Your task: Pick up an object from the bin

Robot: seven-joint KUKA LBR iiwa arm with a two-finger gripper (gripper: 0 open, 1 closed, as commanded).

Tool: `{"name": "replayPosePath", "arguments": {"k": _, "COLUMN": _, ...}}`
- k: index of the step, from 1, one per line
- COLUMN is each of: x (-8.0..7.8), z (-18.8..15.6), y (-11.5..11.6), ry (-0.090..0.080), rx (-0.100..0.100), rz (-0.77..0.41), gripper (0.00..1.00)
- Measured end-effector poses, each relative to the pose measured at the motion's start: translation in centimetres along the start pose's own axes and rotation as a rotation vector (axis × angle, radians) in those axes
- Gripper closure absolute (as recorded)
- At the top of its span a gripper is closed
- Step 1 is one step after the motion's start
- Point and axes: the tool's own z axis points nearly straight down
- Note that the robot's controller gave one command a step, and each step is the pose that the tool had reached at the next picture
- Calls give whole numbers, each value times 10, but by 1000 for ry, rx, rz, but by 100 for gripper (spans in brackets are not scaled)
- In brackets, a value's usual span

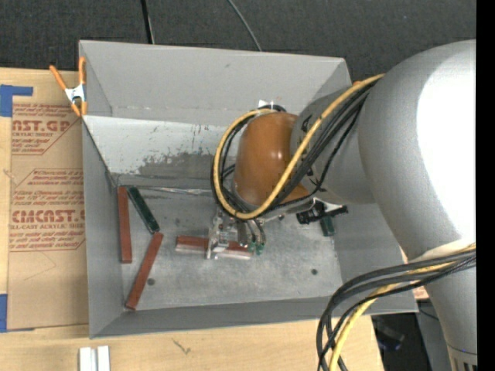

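Arm: the broad pale-grey robot arm [421, 161] comes in from the right of the view, above the bin and closest to the lens, with yellow and black cables looped along it.
Wrist cover: a rounded, glossy orange cover [263, 157] sits on the wrist just above the claw.
Claw: the metal two-finger gripper [229, 247] is low at the floor, near the middle of the grey metal bin [155, 134].
Claw state: cannot tell whether it is wide, narrow or clamped, as the tip is too cluttered to read.
Nearest thing: a short, flat reddish-brown block [189, 243] lies on the floor, its right end right at the gripper's tip. Whether it is gripped cannot be told.
Left side: a long reddish-brown stick [124, 226] lies along the left wall, with a dark green pen-shaped rod [144, 210] just beside it, tilted.
Lower left: a second long reddish-brown stick [145, 270] lies slanted, its lower end in the front-left corner.
Right side: a small black piece with a green end [326, 221] lies at the arm's edge, apart from the gripper.
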Motion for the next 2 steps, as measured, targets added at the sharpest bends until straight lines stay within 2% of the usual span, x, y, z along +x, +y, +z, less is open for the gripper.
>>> {"name": "replayPosePath", "arguments": {"k": 1, "x": 4, "z": 4, "y": 0, "ry": 11, "rx": 2, "rz": -1, "gripper": 0}}
{"name": "replayPosePath", "arguments": {"k": 2, "x": 0, "z": 0, "y": 0, "ry": 0, "rx": 0, "rz": 0, "gripper": 100}}
